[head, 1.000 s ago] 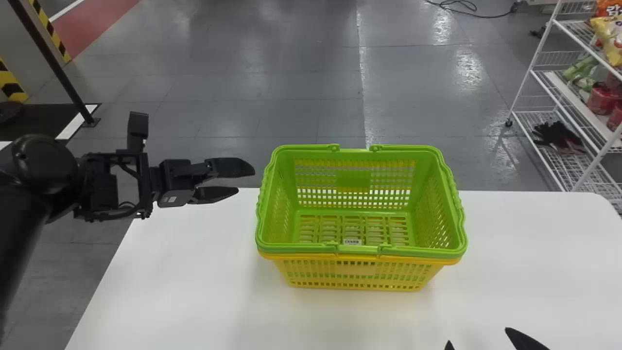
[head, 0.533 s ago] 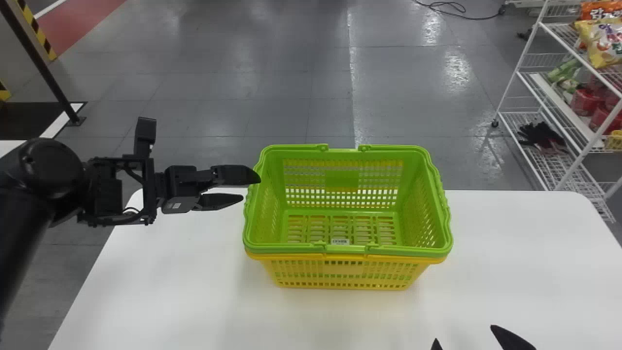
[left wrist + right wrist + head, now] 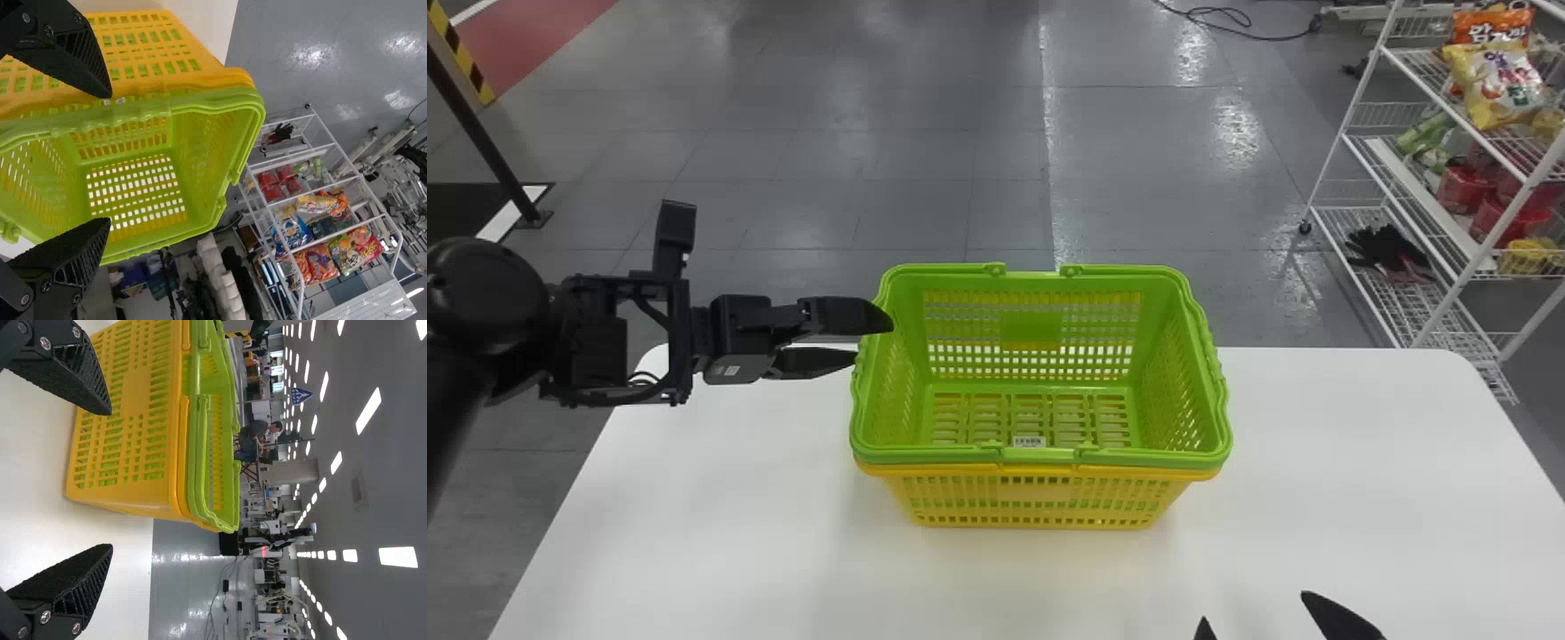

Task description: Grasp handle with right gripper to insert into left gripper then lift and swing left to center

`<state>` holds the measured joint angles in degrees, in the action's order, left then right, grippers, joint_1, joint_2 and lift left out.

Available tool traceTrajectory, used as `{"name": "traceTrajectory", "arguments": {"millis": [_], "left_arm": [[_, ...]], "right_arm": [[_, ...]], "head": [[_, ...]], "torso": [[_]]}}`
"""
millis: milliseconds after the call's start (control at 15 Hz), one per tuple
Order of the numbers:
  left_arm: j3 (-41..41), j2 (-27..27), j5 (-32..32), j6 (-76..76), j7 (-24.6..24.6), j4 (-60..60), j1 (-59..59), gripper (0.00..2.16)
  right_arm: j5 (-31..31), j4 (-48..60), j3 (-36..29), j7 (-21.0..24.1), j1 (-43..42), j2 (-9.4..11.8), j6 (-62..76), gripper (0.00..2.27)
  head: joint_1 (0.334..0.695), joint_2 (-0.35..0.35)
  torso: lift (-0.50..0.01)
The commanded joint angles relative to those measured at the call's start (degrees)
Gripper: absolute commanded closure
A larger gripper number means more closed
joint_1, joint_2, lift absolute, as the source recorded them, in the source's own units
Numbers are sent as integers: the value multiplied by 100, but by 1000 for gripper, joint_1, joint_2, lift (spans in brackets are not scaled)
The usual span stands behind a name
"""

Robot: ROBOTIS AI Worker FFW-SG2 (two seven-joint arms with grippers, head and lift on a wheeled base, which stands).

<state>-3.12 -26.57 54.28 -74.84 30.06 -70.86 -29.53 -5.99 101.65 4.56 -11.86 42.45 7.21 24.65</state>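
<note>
Stacked baskets, two: the green basket [image 3: 1030, 329] nested in the yellow basket [image 3: 1036, 493], standing upright on the white table [image 3: 1334, 462]. The green handle [image 3: 1039, 455] on the near side lies folded down along the rim, held by neither tool.

By view. Head: the green basket's slotted floor with a small label inside, the table's rounded far corners, the grey floor beyond. Left wrist: the green interior and the yellow outer wall, together with a wire rack [image 3: 343, 158] of snack bags [image 3: 320, 262]. Right wrist: the yellow basket's long perforated side, its folded yellow handle [image 3: 182, 447] beside the green one at the rim, and long ceiling lamps [image 3: 369, 411] in the room behind.

Left arm [image 3: 489, 293]: enters at the left of the head view, its wrist section roughly level and pointing inward to the stack. Left tool [image 3: 873, 340]: two black fingers spread, nothing between them in grasp. One finger overlaps the green basket's left rim in the head view; whether it touches, cannot be told.

Right tool [image 3: 1254, 606]: two fingertips at the bottom edge of the head view, directed forward. Fingers wide apart and without a load.

Position of stack to tools: just beside the left tool, on its inward side; beyond the right tool and somewhat to its left, a stretch of table between. The near green handle thus lies ahead of the right tool, apart from it.
</note>
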Motion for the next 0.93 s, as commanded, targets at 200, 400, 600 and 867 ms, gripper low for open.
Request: {"name": "traceTrajectory", "arguments": {"millis": [200,400,600,867], "left_arm": [[22,-15,487,-335,-79,-420,35,161],[48,-15,821,-475,-88,-473,9,161],[-40,11,900,-510,-106,-420,-167,161],[-180,64,944,-598,-123,-323,-430,161]], "right_arm": [[-8,-22,1,0,-8,0,0,83],[-8,74,-114,9,-26,-18,0,83],[-8,285,-281,9,-175,-18,-141,80],[-8,356,-316,53,-597,-18,-492,73]], "head": [[695,17],[695,-4],[695,-25],[695,-56]], "torso": [[-93],[-93],[-93],[-93]]}}
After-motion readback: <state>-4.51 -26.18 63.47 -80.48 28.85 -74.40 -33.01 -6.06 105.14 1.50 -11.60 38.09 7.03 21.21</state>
